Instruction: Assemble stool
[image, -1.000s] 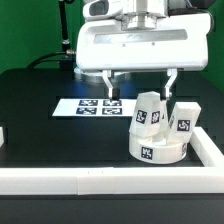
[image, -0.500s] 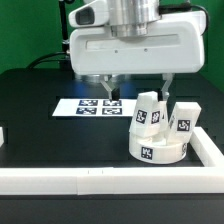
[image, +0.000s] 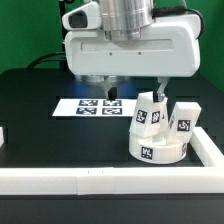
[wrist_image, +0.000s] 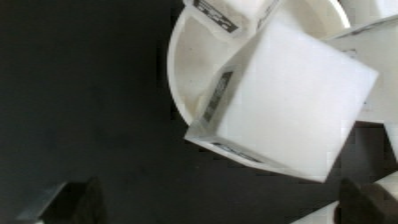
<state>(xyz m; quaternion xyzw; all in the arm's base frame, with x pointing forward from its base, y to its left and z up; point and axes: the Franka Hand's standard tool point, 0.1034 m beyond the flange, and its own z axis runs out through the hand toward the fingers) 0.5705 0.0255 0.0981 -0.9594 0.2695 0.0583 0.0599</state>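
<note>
The round white seat disc (image: 156, 150) lies at the exterior view's right, close to the rail corner. Two blocky white legs with tags stand upright on it, one on the left (image: 148, 113) and one on the right (image: 184, 118). My gripper (image: 136, 87) hangs open and empty, one finger in front of the left leg's top, touching nothing. In the wrist view a leg (wrist_image: 285, 100) fills the middle over the seat's rim (wrist_image: 183, 70). My dark fingertips (wrist_image: 71, 203) show at the picture's corners, wide apart around the gripper (wrist_image: 224, 205). A third leg is in view.
The marker board (image: 92, 105) lies flat on the black table, behind my fingers. A long white rail (image: 100, 180) runs along the front and turns up the exterior view's right side (image: 212, 145). A small white piece (image: 2, 136) shows at the left edge.
My gripper has shifted slightly toward the exterior view's left and a little lower, still open. The seat and legs have not moved.
</note>
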